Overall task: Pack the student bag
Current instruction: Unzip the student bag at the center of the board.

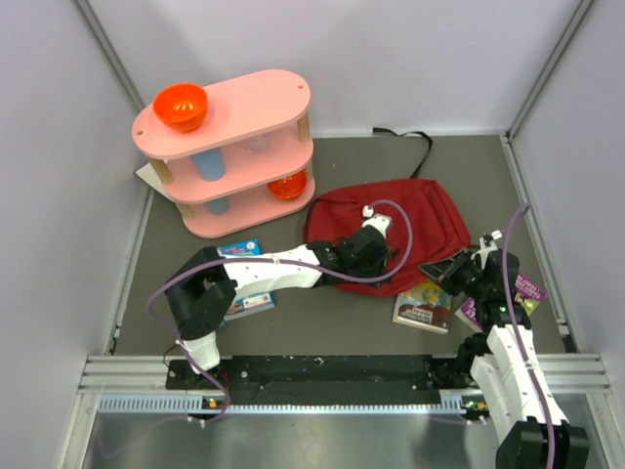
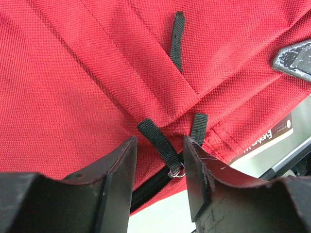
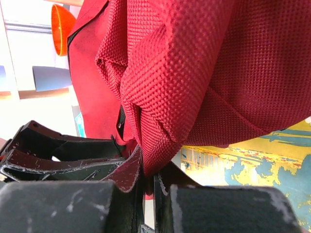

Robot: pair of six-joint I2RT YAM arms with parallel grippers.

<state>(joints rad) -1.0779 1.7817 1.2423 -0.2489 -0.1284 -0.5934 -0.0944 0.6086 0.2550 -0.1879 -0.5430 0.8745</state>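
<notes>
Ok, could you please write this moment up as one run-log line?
left gripper: open, straddling zip pull | right gripper: shut on student bag fold | yellow book: outside bag, unpacked

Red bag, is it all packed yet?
Not yet. Nothing looks done: the books lie outside the red bag. In hand: the right fingers pinch a fold of its fabric, and the left fingers stand open around a zip pull. Left: open it and put the books in.

partial word "Eve", brown book cover [image 2: 271, 137]
</notes>
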